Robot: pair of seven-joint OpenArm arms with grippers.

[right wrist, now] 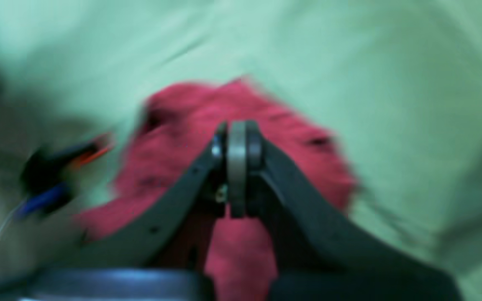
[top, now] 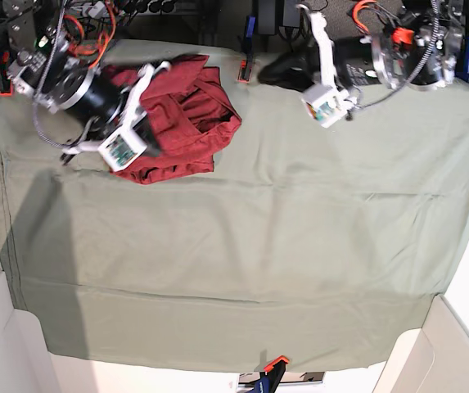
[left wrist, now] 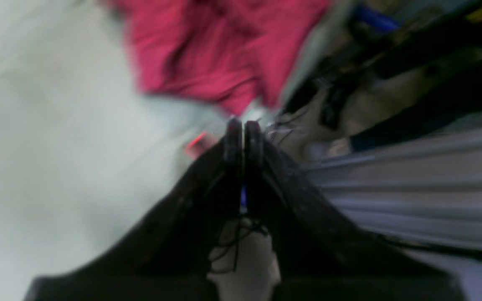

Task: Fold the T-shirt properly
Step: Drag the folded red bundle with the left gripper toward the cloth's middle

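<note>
the right gripper has its fingers pressed together with nothing between them, hanging over the t-shirt, which fills the wrist view under its tips. the left gripper is likewise pressed together and empty, well apart from the shirt near the far edge. the shirt lies bunched in a dark red heap on the green table cloth, at its far corner on the right arm's side.

Both wrist views are smeared. In the base view's upper left, the right arm hides part of the T-shirt; the left wrist view's top edge crops it.
</note>
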